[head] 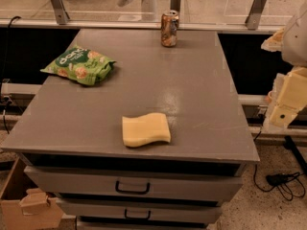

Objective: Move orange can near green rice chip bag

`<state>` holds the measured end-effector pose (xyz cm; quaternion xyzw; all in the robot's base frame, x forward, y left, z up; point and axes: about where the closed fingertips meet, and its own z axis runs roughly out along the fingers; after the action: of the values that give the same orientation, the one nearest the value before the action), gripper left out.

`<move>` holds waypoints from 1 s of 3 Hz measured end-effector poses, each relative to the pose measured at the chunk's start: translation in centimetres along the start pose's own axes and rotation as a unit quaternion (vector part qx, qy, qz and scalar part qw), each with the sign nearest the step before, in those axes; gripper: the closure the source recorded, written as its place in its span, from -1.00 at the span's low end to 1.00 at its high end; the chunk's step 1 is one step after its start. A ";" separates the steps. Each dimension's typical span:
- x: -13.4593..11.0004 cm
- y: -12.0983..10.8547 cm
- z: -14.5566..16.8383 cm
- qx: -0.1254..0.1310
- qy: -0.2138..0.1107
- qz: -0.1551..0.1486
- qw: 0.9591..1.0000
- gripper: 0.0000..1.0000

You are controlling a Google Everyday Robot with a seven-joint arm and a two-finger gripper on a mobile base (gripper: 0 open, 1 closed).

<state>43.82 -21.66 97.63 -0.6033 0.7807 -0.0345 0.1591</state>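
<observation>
Taking the grey tabletop (201,104) as a clock face, the cardboard box (19,202) sits on the floor off its 8 o'clock corner. The green bag (79,65) lies flat on the tabletop at about 10 o'clock, near the left edge, white lettering up. The yellow sponge (146,129) lies at 6 o'clock, close to the front edge and well apart from the bag. Below it are the drawers (132,186) with dark handles. The orange can (169,28) stands upright at 12 o'clock, just inside the far edge, well apart from the bag, which lies toward 8 o'clock from it. The gripper (283,111), pale yellow, hangs off the tabletop at 3 o'clock, beyond the right edge, touching nothing; it is spread wide open. A black cable (283,181) lies on the floor below it.
</observation>
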 end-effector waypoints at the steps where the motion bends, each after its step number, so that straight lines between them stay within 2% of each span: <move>1: 0.0 0.0 0.0 0.001 0.000 0.000 1.000 -1.00; 2: -1.1 -1.8 1.3 0.003 -0.026 -0.009 1.000 -1.00; 3: -3.9 -4.9 4.1 0.014 -0.067 -0.029 0.997 -1.00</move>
<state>50.40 -18.72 95.79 -0.6244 0.7498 -0.0096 0.2185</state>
